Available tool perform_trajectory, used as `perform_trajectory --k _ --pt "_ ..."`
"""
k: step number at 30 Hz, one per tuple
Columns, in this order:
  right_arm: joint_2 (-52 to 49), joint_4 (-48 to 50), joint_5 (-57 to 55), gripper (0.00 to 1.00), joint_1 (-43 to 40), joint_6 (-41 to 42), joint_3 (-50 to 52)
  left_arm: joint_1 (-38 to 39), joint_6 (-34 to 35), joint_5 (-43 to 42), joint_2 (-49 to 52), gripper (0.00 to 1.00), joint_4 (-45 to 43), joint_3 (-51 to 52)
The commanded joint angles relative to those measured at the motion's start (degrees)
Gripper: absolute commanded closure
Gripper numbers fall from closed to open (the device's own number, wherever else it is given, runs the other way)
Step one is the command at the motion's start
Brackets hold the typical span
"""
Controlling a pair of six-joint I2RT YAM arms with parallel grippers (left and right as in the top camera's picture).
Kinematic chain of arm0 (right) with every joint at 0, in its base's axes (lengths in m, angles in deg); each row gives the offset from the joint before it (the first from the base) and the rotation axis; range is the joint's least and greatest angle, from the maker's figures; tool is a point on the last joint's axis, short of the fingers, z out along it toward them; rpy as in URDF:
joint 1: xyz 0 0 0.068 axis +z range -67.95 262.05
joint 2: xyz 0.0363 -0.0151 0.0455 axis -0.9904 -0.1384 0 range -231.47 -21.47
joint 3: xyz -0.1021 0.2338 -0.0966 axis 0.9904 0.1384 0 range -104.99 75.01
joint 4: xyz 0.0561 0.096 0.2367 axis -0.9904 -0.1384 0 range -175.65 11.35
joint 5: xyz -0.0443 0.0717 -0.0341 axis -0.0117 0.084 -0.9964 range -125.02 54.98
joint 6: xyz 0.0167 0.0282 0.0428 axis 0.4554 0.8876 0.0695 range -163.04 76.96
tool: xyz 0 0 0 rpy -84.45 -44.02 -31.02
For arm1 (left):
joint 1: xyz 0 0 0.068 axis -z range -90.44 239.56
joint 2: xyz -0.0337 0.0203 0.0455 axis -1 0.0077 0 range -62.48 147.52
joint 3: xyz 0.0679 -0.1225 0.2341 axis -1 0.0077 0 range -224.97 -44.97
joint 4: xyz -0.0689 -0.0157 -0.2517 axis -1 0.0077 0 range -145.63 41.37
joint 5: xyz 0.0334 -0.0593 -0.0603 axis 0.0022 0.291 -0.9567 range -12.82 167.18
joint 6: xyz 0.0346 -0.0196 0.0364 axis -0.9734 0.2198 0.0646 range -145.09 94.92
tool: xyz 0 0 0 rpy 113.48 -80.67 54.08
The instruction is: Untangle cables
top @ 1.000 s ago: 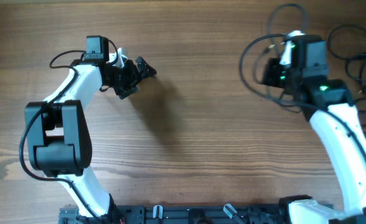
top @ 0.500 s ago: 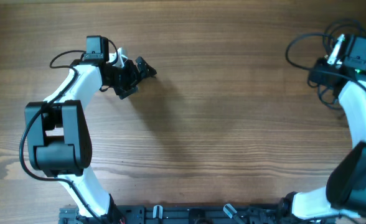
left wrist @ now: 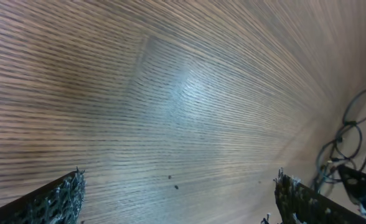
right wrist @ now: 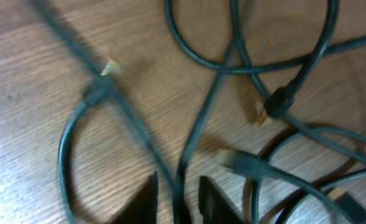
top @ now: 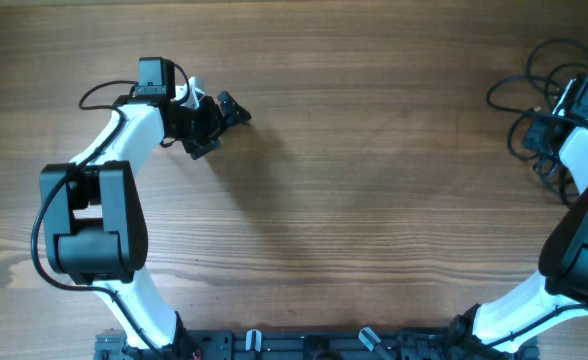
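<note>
The cables (top: 521, 140) are thin black cords in loose loops at the far right edge of the table. In the right wrist view they (right wrist: 198, 127) cross over the wood, with small dark plugs (right wrist: 276, 102) among them. My right gripper (top: 544, 132) sits over this bundle, and its jaws are starting to open. My left gripper (top: 219, 120) is at the upper left of the table, wide open and empty (left wrist: 180, 199) above bare wood, far from the cables. The cords show small at the right edge of the left wrist view (left wrist: 350, 127).
The wooden table (top: 354, 200) stretches between the two arms. A dark rail (top: 304, 345) with clamps runs along the front edge. Each white arm carries its own thicker black wire (top: 99, 92).
My right arm has swung right and down, carrying a cord from right of centre to the bundle at the table's far right edge. The left arm has not moved.
</note>
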Motion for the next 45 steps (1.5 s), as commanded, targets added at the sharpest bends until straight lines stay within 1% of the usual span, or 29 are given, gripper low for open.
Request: perform_trajectory --k 1,3,4,5,7,8,9,12,13,15,18,20,22,24,31,36,39,41,45 --pt "-0.39 0.96 -1.49 0.43 0.13 -0.48 -0.28 0.83 -0.13 1.99 0.33 0.0 -0.22 -0.04" --pt "-0.37 1.09 -1.49 0.34 0.13 -0.46 -0.28 1.16 -0.13 1.99 0.33 0.0 -0.24 -0.04" --pt "-0.37 1.07 -1.49 0.25 0.13 -0.46 -0.28 1.29 -0.13 1.99 0.33 0.0 -0.26 -0.04" --pt "-0.35 1.07 -1.49 0.19 0.13 -0.44 -0.28 1.46 -0.13 2.01 0.33 0.01 -0.28 -0.04" --pt "0.0 0.9 -1.46 0.11 0.15 -0.42 -0.28 1.64 -0.13 2.05 0.33 0.0 -0.5 -0.04" --pt "0.28 0.92 -1.46 0.04 0.2 -0.44 -0.28 1.7 -0.15 2.21 0.33 0.0 -0.61 -0.04" --pt "0.52 0.92 -1.46 0.0 0.24 -0.46 -0.28 1.7 -0.13 2.34 0.33 0.0 -0.66 -0.04" --pt "1.62 1.42 -1.09 0.0 0.59 0.13 -0.37 1.7 -0.13 3.91 0.33 0.0 -0.66 -0.04" --pt "2.03 1.86 0.76 0.0 0.79 -0.02 -0.39 1.7 -0.11 4.57 0.33 0.0 -0.66 -0.04" --pt "2.67 3.19 8.52 0.0 1.25 -0.07 -0.39 1.7 -0.13 5.03 0.33 0.0 -0.68 -0.04" --pt "2.99 5.86 25.49 0.0 2.01 0.11 -0.39 1.81 -0.13 5.03 0.33 0.0 -0.87 -0.04" --pt "2.97 7.58 33.88 0.0 2.58 0.68 -0.37 1.9 -0.13 5.03 0.33 0.0 -0.9 -0.04" --pt "2.97 9.44 38.77 0.0 3.39 3.23 -0.37 1.9 -0.13 5.03 0.33 0.0 -0.87 -0.04" --pt "2.97 9.86 39.17 0.0 4.48 6.51 -0.37 1.9 -0.13 5.01 0.33 0.0 -0.87 -0.04" --pt "2.95 5.11 39.21 0.0 8.72 5.99 -0.37 1.9 -0.13 5.01 0.33 0.0 -0.9 -0.04" --pt "2.95 -2.97 39.21 0.0 12.39 6.45 -0.37 1.9 -0.13 5.01 0.33 0.0 -0.87 -0.04" --pt "2.95 -9.11 39.17 0.0 15.08 11.76 -0.35 1.9 -0.13 5.01 0.33 0.0 -0.85 -0.04" --pt "2.95 -11.26 39.12 0.0 16.52 13.75 -0.15 1.9 -0.13 5.01 0.33 0.0 -0.85 -0.04" --pt "2.95 -12.33 37.24 0.0 19.37 13.66 1.01 1.9 -0.15 5.01 0.33 0.0 -0.87 -0.04"
